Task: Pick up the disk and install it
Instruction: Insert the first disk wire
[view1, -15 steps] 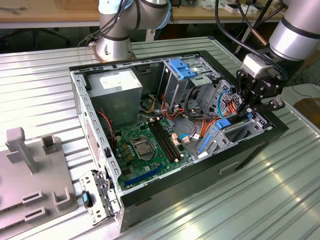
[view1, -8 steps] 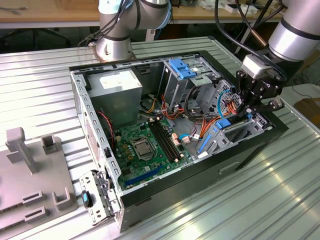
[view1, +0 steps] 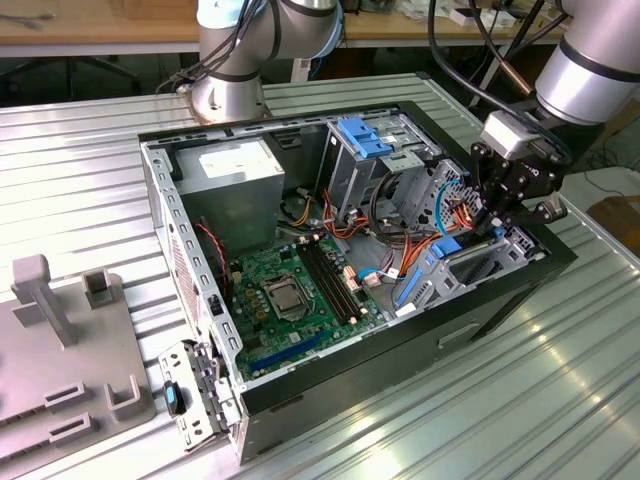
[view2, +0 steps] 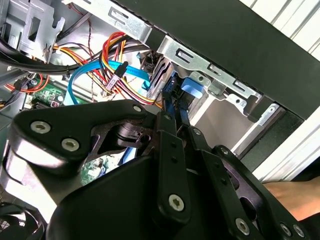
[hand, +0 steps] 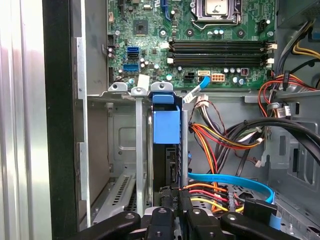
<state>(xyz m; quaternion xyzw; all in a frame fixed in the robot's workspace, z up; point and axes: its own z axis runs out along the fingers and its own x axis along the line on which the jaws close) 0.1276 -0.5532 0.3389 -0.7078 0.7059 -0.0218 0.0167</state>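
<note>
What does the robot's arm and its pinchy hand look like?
The arm is a fat, shiny silver tube with black cables running along it. A small silver-grey box sits at the wrist. The gripper is black, built from jointed metal links held by round silver screws, with thin black fingers.

Surface (view1: 560, 380): ribbed silver metal, glare patches | Rear: wooden bench (view1: 90, 25), dark underneath | Exterior view's left: grey fixture plate (view1: 60, 370) | Lighting: bright, overhead

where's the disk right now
The disk stands on edge in the drive bay at the exterior view's right end of the computer case, with the tool at its end.
</note>
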